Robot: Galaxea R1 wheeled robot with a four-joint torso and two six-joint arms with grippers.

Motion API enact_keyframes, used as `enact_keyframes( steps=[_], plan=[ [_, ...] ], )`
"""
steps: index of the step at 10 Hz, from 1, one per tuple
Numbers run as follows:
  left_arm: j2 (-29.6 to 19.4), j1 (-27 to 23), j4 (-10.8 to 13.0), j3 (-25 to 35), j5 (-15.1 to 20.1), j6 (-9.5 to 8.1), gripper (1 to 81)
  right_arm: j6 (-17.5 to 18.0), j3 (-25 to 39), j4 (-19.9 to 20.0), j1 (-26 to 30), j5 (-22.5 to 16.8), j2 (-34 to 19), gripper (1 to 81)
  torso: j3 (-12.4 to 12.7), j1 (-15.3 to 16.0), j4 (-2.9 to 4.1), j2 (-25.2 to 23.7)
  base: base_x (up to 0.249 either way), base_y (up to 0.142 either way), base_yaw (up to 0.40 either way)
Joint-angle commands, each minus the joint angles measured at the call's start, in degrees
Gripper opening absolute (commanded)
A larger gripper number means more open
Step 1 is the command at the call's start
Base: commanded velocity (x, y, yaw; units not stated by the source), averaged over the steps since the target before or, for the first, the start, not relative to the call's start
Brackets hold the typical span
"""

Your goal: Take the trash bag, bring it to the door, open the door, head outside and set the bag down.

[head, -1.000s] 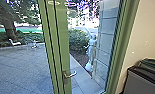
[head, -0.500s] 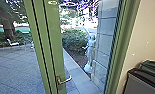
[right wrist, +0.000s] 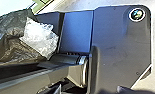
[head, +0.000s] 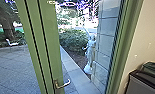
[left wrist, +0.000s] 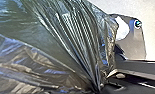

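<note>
A trash bag [left wrist: 68, 32], its dark plastic drawn into tight pleats, appears clenched in the left gripper [left wrist: 101, 86] beside the robot's own body, indoors; the right gripper's state cannot be told. Ahead stands the green-framed door [head: 49, 47] with its metal handle [head: 63, 84], the paved yard [head: 13, 67] beyond. The load's pull could tear the stretched plastic or slip it loose, and the bulging bag could snag on the handle or frame [head: 125, 47] if the robot passes too close.
</note>
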Motion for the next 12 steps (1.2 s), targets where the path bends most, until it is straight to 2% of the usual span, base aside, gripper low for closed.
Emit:
enact_keyframes(
  steps=[1, 3, 12],
  plan=[
    [0.02, -2.96, 0.16, 0.22, 3.49, 0.14, 1.0, -0.55, 0.71, -0.80, 2.32, -3.81, 1.18, 81.1, 0.00, 0.00, 0.00, 0.00, 0.109, 0.000, 0.000],
    [-0.15, -2.96, 0.16, 0.22, 3.49, 0.14, 1.0, -0.55, 0.71, -0.80, 2.32, -3.81, 1.18, 81.1, 0.00, 0.00, 0.00, 0.00, 0.102, 0.000, 0.000],
    [0.02, -2.97, 0.51, 0.22, 3.50, 0.31, 1.0, -0.38, 0.54, -0.72, 1.97, -3.63, 1.18, 81.1, 0.00, -0.02, 0.00, 0.04, 0.000, 0.000, 0.000]
  ],
)
